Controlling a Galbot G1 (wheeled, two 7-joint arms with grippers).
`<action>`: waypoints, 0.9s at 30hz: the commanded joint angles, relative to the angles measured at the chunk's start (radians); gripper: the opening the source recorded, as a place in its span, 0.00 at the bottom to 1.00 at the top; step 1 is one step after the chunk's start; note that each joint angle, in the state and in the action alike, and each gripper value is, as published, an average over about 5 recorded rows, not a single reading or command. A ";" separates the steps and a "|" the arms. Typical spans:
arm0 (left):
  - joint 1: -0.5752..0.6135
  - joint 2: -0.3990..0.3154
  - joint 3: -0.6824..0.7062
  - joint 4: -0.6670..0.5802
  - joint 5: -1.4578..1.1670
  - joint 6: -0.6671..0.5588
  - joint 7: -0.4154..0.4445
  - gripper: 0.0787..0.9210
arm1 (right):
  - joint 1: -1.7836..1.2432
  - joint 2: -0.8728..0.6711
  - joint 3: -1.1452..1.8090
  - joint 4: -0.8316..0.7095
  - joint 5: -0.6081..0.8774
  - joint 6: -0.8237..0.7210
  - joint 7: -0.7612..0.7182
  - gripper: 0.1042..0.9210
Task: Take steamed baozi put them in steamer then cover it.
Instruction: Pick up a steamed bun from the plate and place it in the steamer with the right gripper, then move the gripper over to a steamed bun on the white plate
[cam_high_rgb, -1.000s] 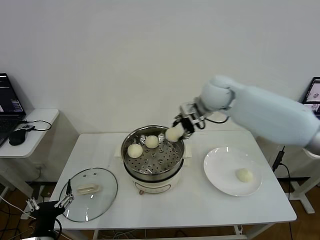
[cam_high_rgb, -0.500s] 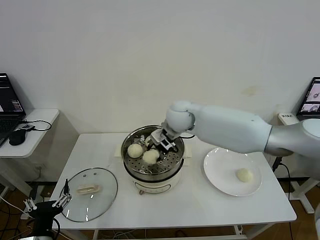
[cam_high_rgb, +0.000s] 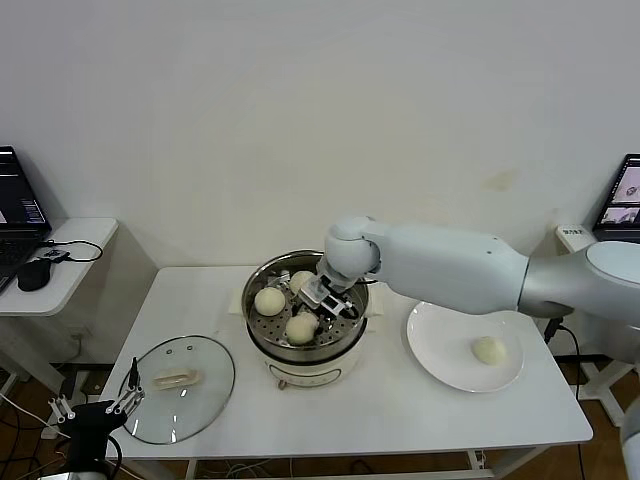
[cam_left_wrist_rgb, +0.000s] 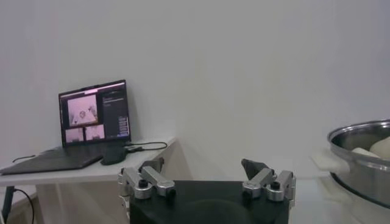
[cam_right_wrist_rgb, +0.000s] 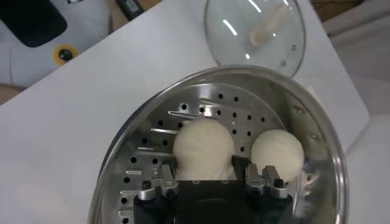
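The steamer (cam_high_rgb: 256, 336) stands mid-table with three steamed baozi on its perforated tray (cam_right_wrist_rgb: 152, 159). Two lie at the far left (cam_high_rgb: 269, 300) and far side (cam_high_rgb: 300, 281). The third baozi (cam_high_rgb: 301, 328) (cam_right_wrist_rgb: 203, 145) rests on the tray near the front, between the fingers of my right gripper (cam_high_rgb: 309, 317) (cam_right_wrist_rgb: 204, 170), which are opening to let it go. Beside it lies another baozi (cam_right_wrist_rgb: 277, 152). A fourth baozi (cam_high_rgb: 488, 350) sits on the white plate (cam_high_rgb: 430, 362). The cover (cam_high_rgb: 205, 400) (cam_right_wrist_rgb: 256, 30) lies flat at the table's front left. My left gripper (cam_high_rgb: 95, 410) (cam_left_wrist_rgb: 204, 173) hangs open and empty beyond that corner.
A side table at the left carries a laptop (cam_left_wrist_rgb: 94, 112) and a mouse (cam_high_rgb: 34, 275). Another screen (cam_high_rgb: 628, 190) stands at the far right. The steamer's steel wall (cam_left_wrist_rgb: 359, 159) rises well off to the left gripper's right.
My right arm swung left and down from above the steamer's far right rim, carrying the baozi, and set it low on the tray at the front. The left arm barely moved.
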 joint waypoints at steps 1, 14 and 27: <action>0.002 0.000 -0.001 -0.002 0.001 0.000 0.001 0.88 | 0.023 -0.015 0.010 0.006 -0.018 0.025 -0.015 0.65; -0.001 0.009 -0.001 -0.005 0.000 0.001 0.003 0.88 | 0.140 -0.217 0.121 0.064 0.154 -0.342 -0.012 0.88; -0.018 0.030 0.021 0.002 -0.003 0.004 0.005 0.88 | 0.000 -0.685 0.203 0.193 0.071 -0.387 -0.090 0.88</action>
